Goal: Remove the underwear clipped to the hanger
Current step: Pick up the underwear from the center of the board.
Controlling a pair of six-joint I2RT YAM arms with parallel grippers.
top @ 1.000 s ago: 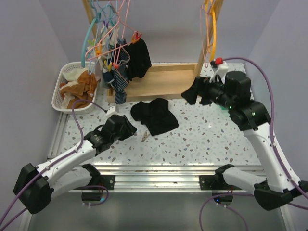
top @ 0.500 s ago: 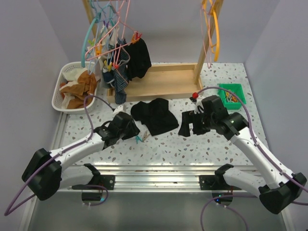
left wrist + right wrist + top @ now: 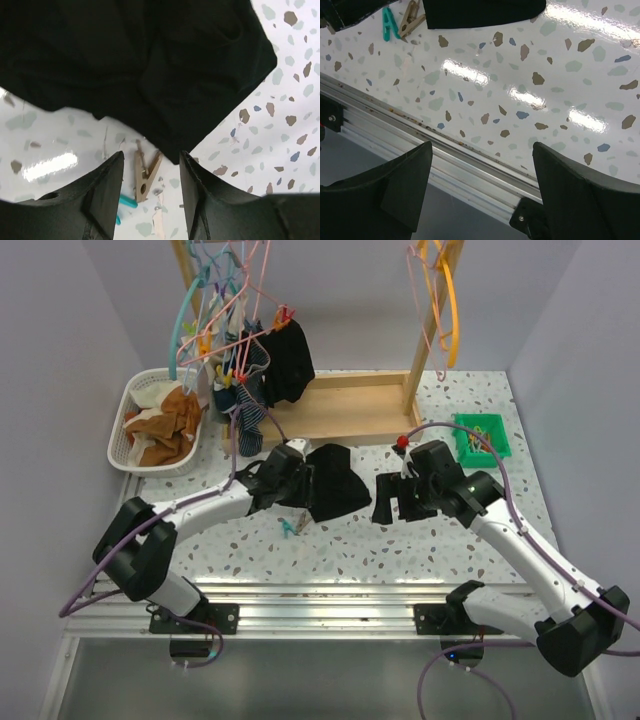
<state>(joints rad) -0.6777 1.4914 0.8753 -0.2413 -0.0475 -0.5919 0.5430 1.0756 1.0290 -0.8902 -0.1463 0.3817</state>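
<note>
1. The wooden rack (image 3: 330, 410) is taken as the reference. At its left end, one piece of hung underwear (image 3: 290, 360) is seen clipped among the hangers (image 3: 225, 310), beside a striped garment (image 3: 250, 415). This piece is judged not yet removed.
2. In front of the rack's left half, the left gripper (image 3: 150, 160) is held low over the table. Its fingers are parted and nothing is between them. It is placed at the left edge of the underwear pile (image 3: 335, 485).
3. The pile lies loose on the table in front of the rack's middle. A wooden peg (image 3: 145, 172) and a teal peg (image 3: 389, 22) lie just beyond it, on the side away from the rack.
4. In front of the rack's right half, the right gripper (image 3: 481, 150) is spread wide and empty.
5. Risk: the hung piece could be dragged with its hanger if it is pulled before the clip is released, and neighbouring hangers could be unseated. The striped garment could be taken by mistake, being close alongside.
6. Not established: how many clips hold the hung piece, how many pieces the pile contains, and whether the left fingers touch the cloth.
</note>
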